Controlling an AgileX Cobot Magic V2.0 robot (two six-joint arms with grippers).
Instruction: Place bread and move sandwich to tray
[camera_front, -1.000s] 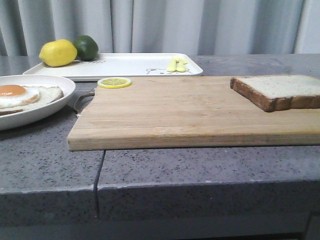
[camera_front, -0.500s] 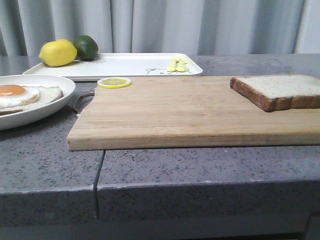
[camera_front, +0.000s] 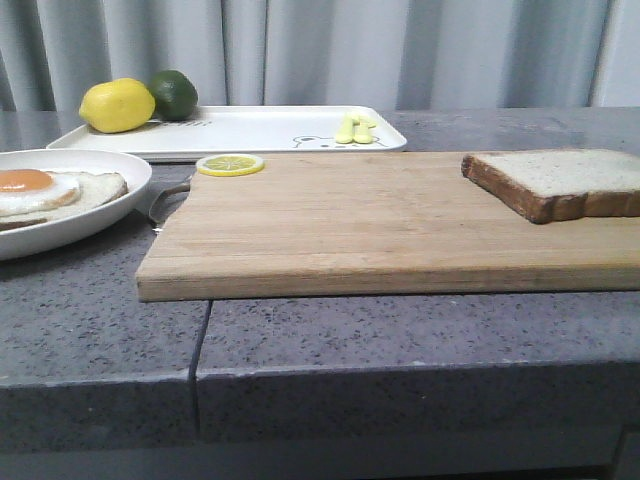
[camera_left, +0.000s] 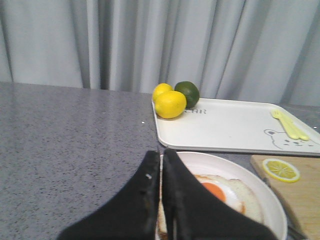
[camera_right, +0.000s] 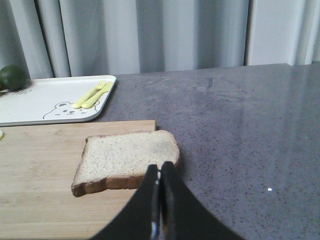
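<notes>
The bread (camera_front: 560, 181) lies flat at the right end of the wooden cutting board (camera_front: 370, 225); it also shows in the right wrist view (camera_right: 125, 160). My right gripper (camera_right: 160, 166) is shut and empty, above the slice's near right corner. The sandwich (camera_front: 45, 193), bread with a fried egg, lies on a round white plate (camera_front: 100, 215) at the left; it also shows in the left wrist view (camera_left: 225, 195). My left gripper (camera_left: 161, 153) is shut and empty, above the plate's left edge (camera_left: 200, 159). The white tray (camera_front: 270, 130) lies behind the board. Neither arm shows in the front view.
A lemon (camera_front: 117, 105) and a lime (camera_front: 173, 94) sit on the tray's far left corner, and yellow cutlery (camera_front: 354, 129) on its right end. A lemon slice (camera_front: 230, 164) lies on the board's back left corner. A seam (camera_front: 200, 345) runs through the grey counter.
</notes>
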